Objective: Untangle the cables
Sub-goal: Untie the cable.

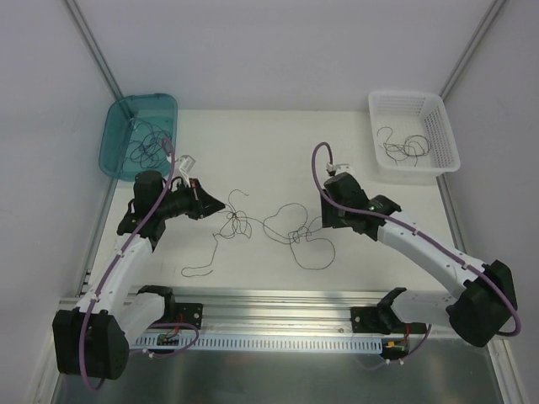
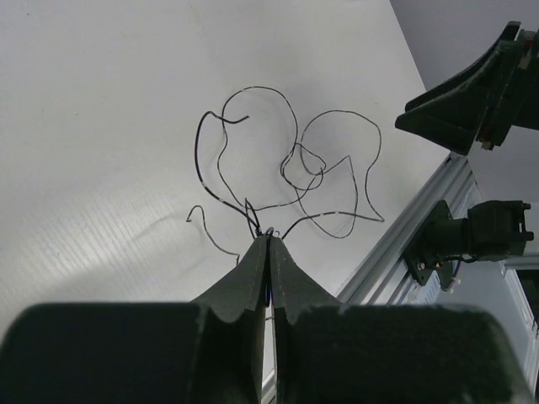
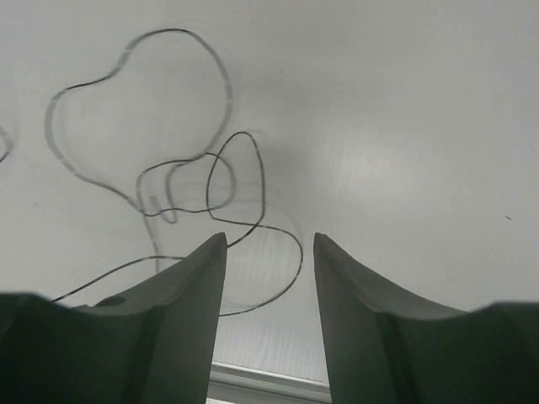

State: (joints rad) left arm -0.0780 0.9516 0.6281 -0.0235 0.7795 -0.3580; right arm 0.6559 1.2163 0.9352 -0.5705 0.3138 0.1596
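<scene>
The cables point(image 1: 295, 236) are being shown as thin dark loops spread across the middle of the pale counter point(image 1: 269, 143), between the two arms. The left end of the tangle is being pinched by the left gripper point(image 2: 268, 237). In the left wrist view its fingers are being pressed tightly together, clenched on a strand right at the tips. From that point several loops are being fanned out over the counter, and they are crossing one another in a small knot near the middle. A short hooked end is lying just left of the tips.

The right gripper point(image 3: 269, 239) is being held released, its two fingers set well apart and pointed down at the counter. In the right wrist view one curve of the cables is being seen running across the gap between the fingers, with larger overlapping loops lying beyond them. Neither finger is touching that curve. In the top view this gripper is being held at the right end of the tangle.

At the far left corner a teal bin point(image 1: 118, 126) is holding some curled strands point(image 1: 147, 147). At the far right a white basket point(image 1: 446, 151) is holding a few looped strands point(image 1: 404, 145). Both are well apart from the tangle.
</scene>
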